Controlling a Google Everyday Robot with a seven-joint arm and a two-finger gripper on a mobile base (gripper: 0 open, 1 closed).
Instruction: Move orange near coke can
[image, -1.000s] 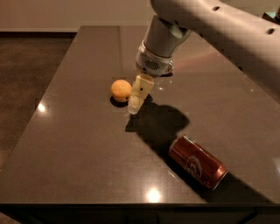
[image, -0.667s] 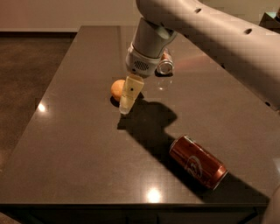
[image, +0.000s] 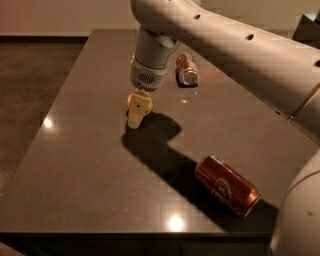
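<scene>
The orange (image: 132, 99) lies on the dark table (image: 85, 165), left of centre, and is mostly hidden behind my gripper. My gripper (image: 136, 119) hangs from the arm straight over the orange, its tip at the table surface just in front of the fruit. The coke can (image: 227, 185), glossy red with white script, lies on its side near the front right of the table, well apart from the orange and the gripper.
A duller brownish can (image: 187, 69) lies on its side at the back, silver end toward the camera. My arm (image: 240, 50) spans the upper right. The table's left edge (image: 55, 100) and front edge (image: 125, 233) are near.
My gripper has moved left, from beside the orange to directly over it, and now covers most of the fruit. The orange and both cans have stayed in place.
</scene>
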